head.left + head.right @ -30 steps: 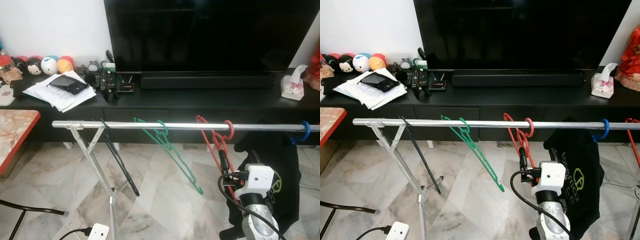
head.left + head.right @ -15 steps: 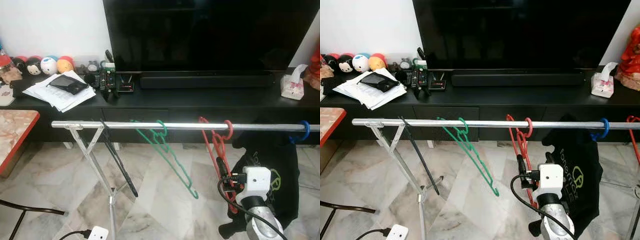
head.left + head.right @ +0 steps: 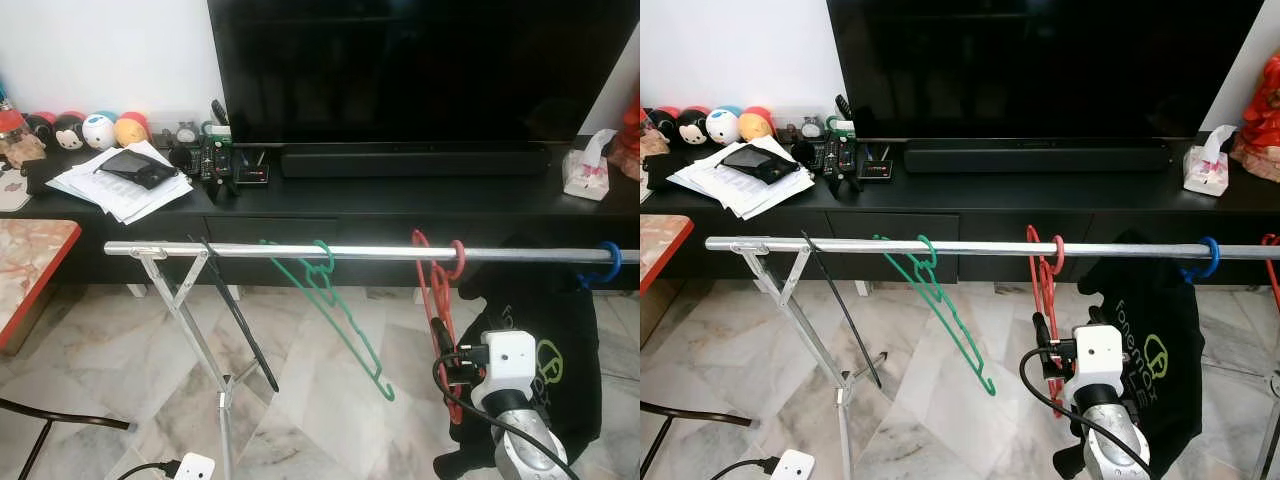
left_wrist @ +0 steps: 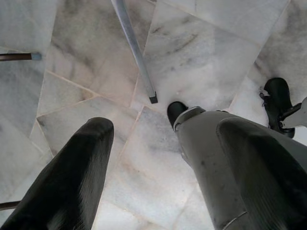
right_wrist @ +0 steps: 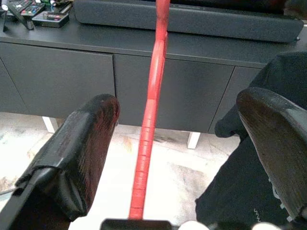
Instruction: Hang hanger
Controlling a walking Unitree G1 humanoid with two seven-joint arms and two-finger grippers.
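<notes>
A red hanger (image 3: 437,290) hangs by its hook from the silver rail (image 3: 300,251), nearly edge-on to me. My right gripper (image 3: 440,335) is just below and in front of it. In the right wrist view the right gripper (image 5: 177,100) is open, and the red hanger (image 5: 152,105) runs between the two spread fingers without touching either. A green hanger (image 3: 340,315) and a black hanger (image 3: 235,310) hang further left on the rail. My left gripper (image 4: 165,127) hangs open over the marble floor.
A black T-shirt (image 3: 540,300) hangs on a blue hanger hook (image 3: 607,262) right beside my right arm. Behind the rail stands a black TV cabinet (image 3: 400,200) with a TV, papers (image 3: 120,180) and a tissue box (image 3: 585,170). The rack's crossed legs (image 3: 195,330) stand left.
The red hanger has swung from a slanted, spread pose to hang almost straight down. My right gripper has dropped a little and let go of it. The green hanger swings slightly.
</notes>
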